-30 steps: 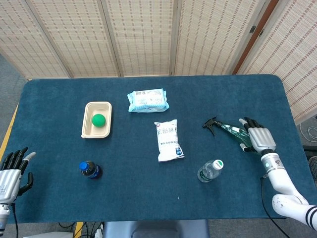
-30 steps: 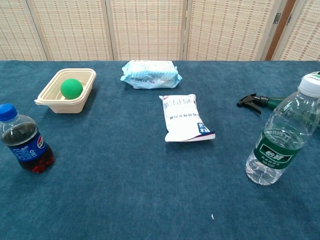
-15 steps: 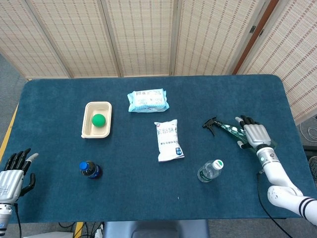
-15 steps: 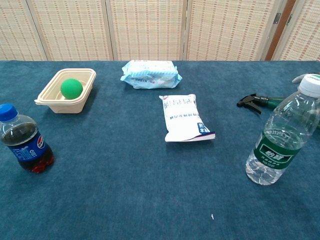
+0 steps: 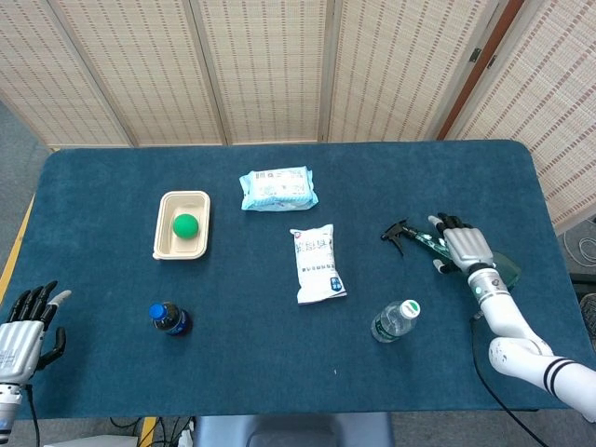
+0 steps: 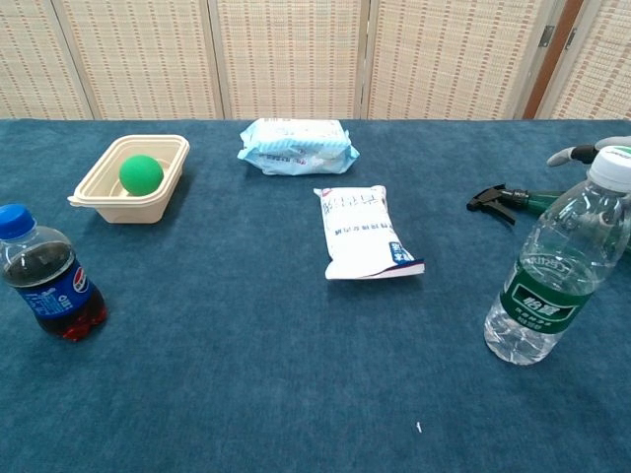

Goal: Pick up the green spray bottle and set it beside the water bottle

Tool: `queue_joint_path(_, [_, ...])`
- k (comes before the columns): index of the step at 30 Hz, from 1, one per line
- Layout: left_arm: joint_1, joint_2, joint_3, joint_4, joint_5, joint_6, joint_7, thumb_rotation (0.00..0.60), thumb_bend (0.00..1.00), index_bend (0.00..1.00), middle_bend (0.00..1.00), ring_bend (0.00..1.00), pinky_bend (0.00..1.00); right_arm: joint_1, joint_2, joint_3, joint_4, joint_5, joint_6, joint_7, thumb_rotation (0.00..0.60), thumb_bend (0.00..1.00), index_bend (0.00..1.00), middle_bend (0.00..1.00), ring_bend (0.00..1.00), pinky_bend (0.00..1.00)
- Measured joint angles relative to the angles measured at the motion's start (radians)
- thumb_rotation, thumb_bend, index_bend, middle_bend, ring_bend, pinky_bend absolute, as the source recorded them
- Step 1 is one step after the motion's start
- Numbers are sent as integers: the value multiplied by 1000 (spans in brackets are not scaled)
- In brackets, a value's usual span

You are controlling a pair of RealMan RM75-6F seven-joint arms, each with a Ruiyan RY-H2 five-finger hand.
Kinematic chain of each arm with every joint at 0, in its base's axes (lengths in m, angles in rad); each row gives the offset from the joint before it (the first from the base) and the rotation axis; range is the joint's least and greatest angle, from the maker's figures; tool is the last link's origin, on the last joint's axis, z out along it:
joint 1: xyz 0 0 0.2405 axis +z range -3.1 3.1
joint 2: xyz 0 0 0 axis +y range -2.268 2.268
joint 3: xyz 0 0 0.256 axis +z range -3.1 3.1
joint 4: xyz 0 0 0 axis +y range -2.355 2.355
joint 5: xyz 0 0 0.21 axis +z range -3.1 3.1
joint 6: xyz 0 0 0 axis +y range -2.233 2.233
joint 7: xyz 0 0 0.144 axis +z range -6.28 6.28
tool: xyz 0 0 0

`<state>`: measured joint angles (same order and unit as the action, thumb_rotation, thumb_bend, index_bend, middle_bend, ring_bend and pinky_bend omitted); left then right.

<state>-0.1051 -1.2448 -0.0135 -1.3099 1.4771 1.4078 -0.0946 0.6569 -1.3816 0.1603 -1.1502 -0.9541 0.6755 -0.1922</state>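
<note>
The green spray bottle (image 5: pixel 416 239) lies on its side at the table's right, black trigger head pointing left; it shows low behind the water bottle as spray bottle (image 6: pixel 513 200) in the chest view. My right hand (image 5: pixel 462 248) lies over its body with fingers spread, not closed around it; the bottle's base sticks out behind the hand. One fingertip (image 6: pixel 570 155) shows at the chest view's right edge. The clear water bottle (image 5: pixel 396 320) stands upright in front of the sprayer, near as water bottle (image 6: pixel 554 266). My left hand (image 5: pixel 23 321) is open at the front left edge, holding nothing.
A white snack pouch (image 5: pixel 317 264) lies mid-table, and a pale blue wipes pack (image 5: pixel 277 188) behind it. A beige tray (image 5: pixel 169 244) with a green ball (image 5: pixel 185 224) sits at left. A small cola bottle (image 5: pixel 169 318) stands front left.
My right hand has slid left along the spray bottle toward its trigger head, uncovering the bottle's base. The left hand has sunk slightly. The objects have not moved.
</note>
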Motion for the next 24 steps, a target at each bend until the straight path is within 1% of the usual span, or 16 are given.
queue_joint_path(10, [1,-5,0,21,-2,-4,-20,600,613,141,52,0,0,20,-29,-2,33,4,-14,4,600,251,0,69,0,191])
queue_joint_path(18, [4,-11,1,37,-2,-5,-35,600,613,141,52,0,0,26,-42,-11,44,9,-16,-5,600,258,0,114,29,191])
queue_joint_path(24, [6,-13,2,45,-1,-2,-43,600,614,141,52,0,0,34,-46,-20,55,22,-32,-20,600,258,0,123,33,191])
